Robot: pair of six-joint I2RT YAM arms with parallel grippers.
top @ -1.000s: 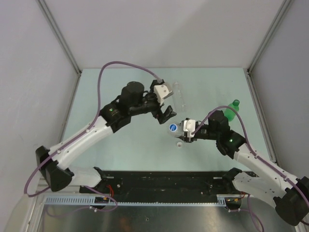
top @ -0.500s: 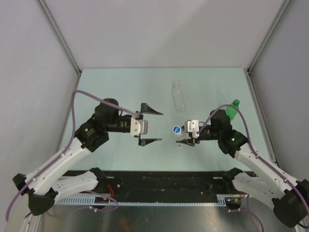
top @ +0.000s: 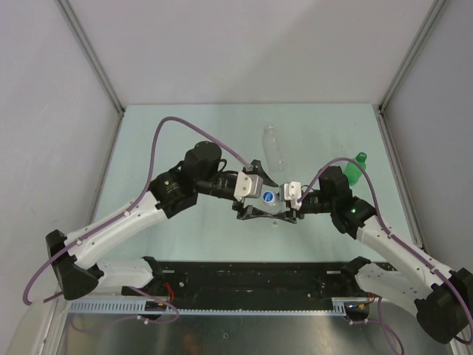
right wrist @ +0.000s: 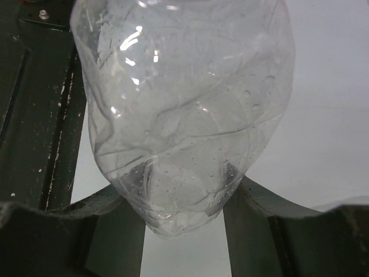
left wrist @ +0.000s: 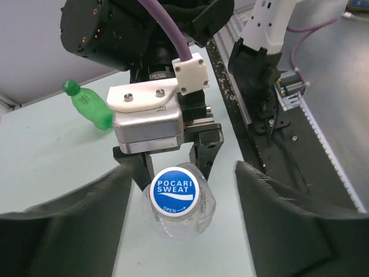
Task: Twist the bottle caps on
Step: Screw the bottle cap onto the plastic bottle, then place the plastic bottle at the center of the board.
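Facing each other over the near middle of the pale table (top: pixel 185 126), the two arms and the task's items are listed as follows.

Right gripper (left wrist: pixel 171 163): closed partway on a clear bottle (right wrist: pixel 179 115). The bottle is gripped by its crumpled body between the two fingers (right wrist: pixel 57 231), with its mouth turned toward the left gripper.

Cap (left wrist: pixel 174 190): round, blue and white, printed POCARI SWEAT. It is seated on the mouth of the held bottle. How tightly it is screwed on cannot be told.

Left gripper (top: pixel 266 200): jaws are spread wide, with one finger (left wrist: pixel 63 219) on each side of the cap and apart from it. Nothing is gripped.

Second clear bottle (top: pixel 274 146): ribbed, laid on its side on the table beyond both grippers.

Green bottle (top: pixel 353 171): translucent, placed near the table's right edge, just behind the right arm. A dark green cap (top: pixel 361 157) is fitted on it. It is lying on its side.
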